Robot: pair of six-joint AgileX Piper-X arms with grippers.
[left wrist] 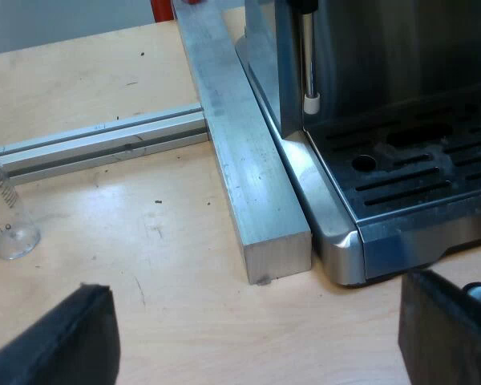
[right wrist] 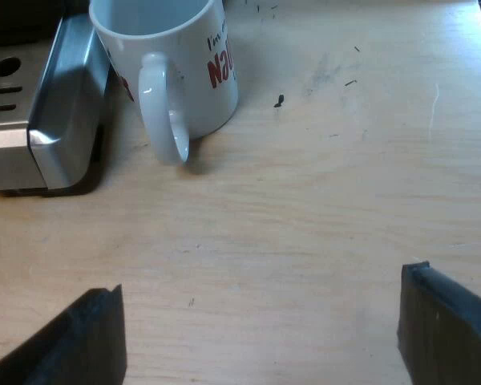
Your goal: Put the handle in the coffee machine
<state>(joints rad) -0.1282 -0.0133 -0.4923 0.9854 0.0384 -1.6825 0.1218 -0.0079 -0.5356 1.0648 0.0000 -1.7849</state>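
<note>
Left wrist view, measuring glass (left wrist: 10,233) cut off, espresso machine (left wrist: 401,172) partly cropped

A brushed-steel espresso machine (left wrist: 341,233) stands on the wooden bench (left wrist: 144,265), its side just beside an aluminium bar (left wrist: 248,176). A white-tipped steam wand (left wrist: 308,64) hangs above its slotted drip tray (left wrist: 417,172).

A light wooden table (left wrist: 176,273) carried the espresso machine (left wrist: 385,120), with a square aluminium bar (left wrist: 244,168) lying close along its base. A measuring glass (left wrist: 8,231) stood well apart from the bar. A white mug (right wrist: 188,72) stood just beside the machine's corner.
</note>
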